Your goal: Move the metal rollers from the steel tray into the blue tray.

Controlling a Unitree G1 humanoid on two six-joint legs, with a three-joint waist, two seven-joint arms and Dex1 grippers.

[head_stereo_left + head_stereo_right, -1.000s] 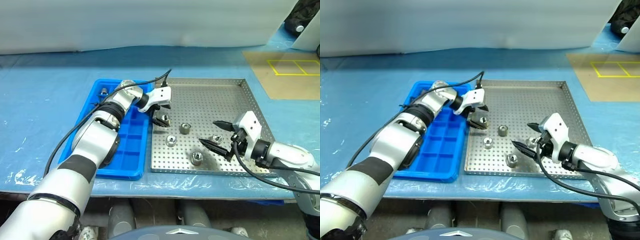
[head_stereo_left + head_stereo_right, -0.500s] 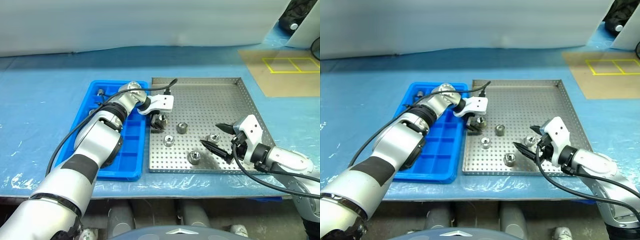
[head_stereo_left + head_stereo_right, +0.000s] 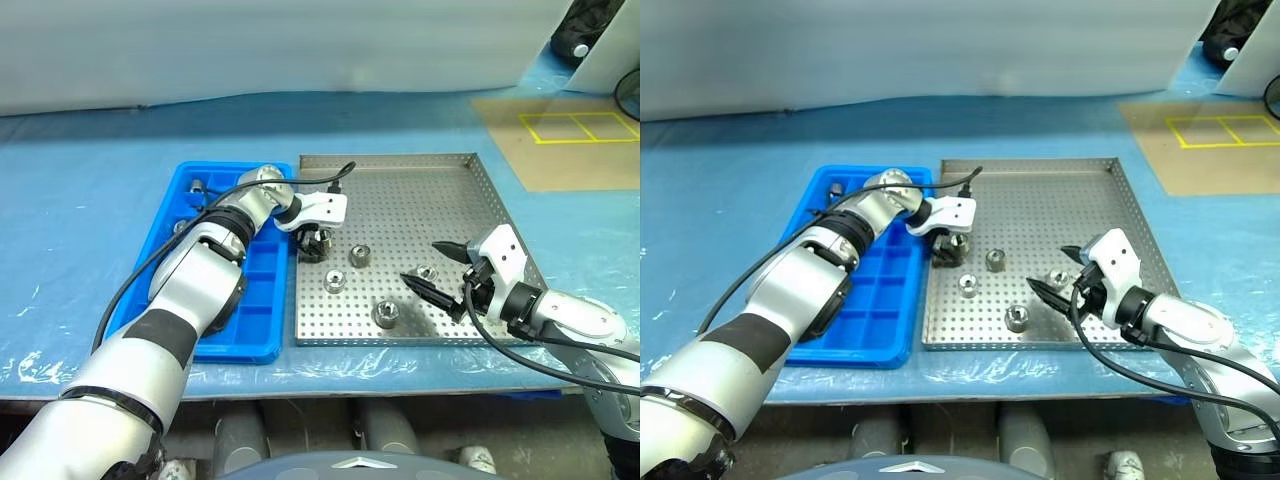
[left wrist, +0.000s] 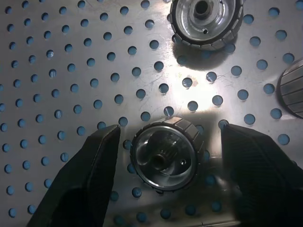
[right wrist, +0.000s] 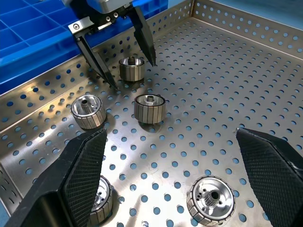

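1. I had the left gripper (image 3: 313, 243) down over 1 of the metal rollers (image 4: 163, 153), the one lying close to the steel tray's (image 3: 452, 165) rim nearest the blue tray (image 3: 262, 300). Its fingers (image 4: 90, 175) straddled the roller with a gap on each side, so the gripper was open around it and gripping nothing yet.
2. I judged that roller a sensible pick: it sat just beside the blue tray, so the carry across the rim would be short.
3. The roller stood on its flat end with the dark centre hole facing up, which let the fingers come in on its ribbed sides.
4. I counted 5 rollers on the perforated floor. The other 4, including the middle one (image 5: 149, 108), lay apart from each other.
5. I held the right gripper (image 3: 438, 270) wide open above the tray's near right part, holding nothing, with a roller (image 3: 427, 272) between its tips but not touched. I judged it was parked there to stay out of the left arm's way.
6. Something small and dark (image 3: 197, 184) lay in a far compartment of the blue tray. I could not tell what it was.
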